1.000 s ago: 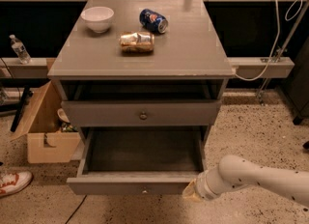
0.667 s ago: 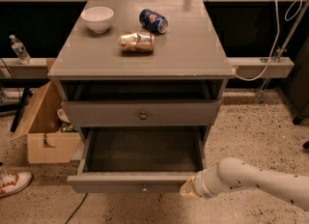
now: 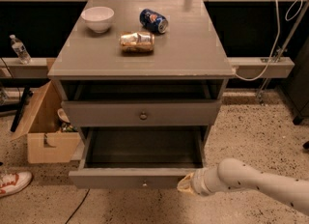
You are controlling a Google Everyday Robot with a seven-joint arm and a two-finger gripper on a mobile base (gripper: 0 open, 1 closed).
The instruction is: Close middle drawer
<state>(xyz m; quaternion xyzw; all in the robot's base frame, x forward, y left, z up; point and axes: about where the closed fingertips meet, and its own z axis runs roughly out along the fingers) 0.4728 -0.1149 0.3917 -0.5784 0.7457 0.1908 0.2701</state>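
Middle drawer (image 3: 120,178) pulled out. Gripper (image 3: 186,185) at its front's right end, mostly hidden. Spread or pressed together: can't tell.

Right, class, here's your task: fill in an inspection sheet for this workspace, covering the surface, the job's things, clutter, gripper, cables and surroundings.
Surface: grey cabinet top, carrying three loose items.
Job's things: middle drawer pulled well out, nothing seen inside; upper drawer slightly out.
Clutter: white bowl upright; blue can and gold can both lying on their sides.
Gripper: gripper at the right end of the middle drawer's front panel; contact cannot be confirmed.
Cables: white cable hanging at the right; black cable on the floor.
Surroundings: open cardboard box, water bottle on a ledge, shoe, speckled floor.
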